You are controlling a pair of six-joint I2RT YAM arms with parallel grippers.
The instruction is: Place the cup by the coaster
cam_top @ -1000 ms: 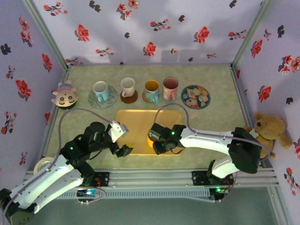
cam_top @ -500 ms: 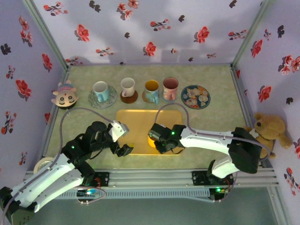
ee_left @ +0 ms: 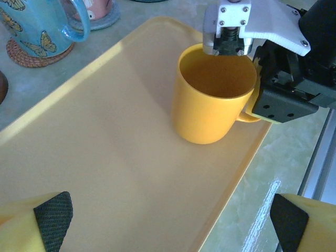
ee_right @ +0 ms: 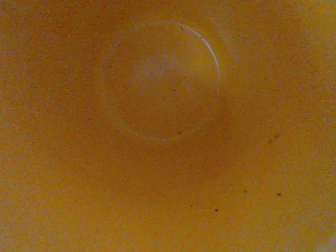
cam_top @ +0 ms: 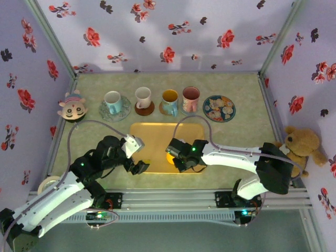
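A plain yellow cup (ee_left: pixel 210 113) stands upright on the right front part of a yellow tray (ee_left: pixel 105 157). My right gripper (ee_left: pixel 231 47) comes down on the cup's far rim beside the handle and is shut on its wall. From above, that gripper (cam_top: pixel 178 157) covers most of the cup (cam_top: pixel 169 156). The right wrist view looks straight down at the cup's inner bottom (ee_right: pixel 160 79). My left gripper (cam_top: pixel 135 156) hangs open over the tray's left front with nothing between its fingers. The bare patterned coaster (cam_top: pixel 219 108) lies at the right end of the back row.
Behind the tray (cam_top: pixel 149 136) stands a row of cups on coasters: blue-white (cam_top: pixel 113 101), white (cam_top: pixel 143 97), butterfly (cam_top: pixel 169 101), pink (cam_top: pixel 190 98). A plush toy (cam_top: pixel 72 106) sits far left, a teddy bear (cam_top: pixel 302 143) far right, and a tape roll (cam_top: pixel 50 184) front left.
The right gripper has closed in on the cup's rim and shifted slightly. The left gripper has drifted a little toward the tray, still open.
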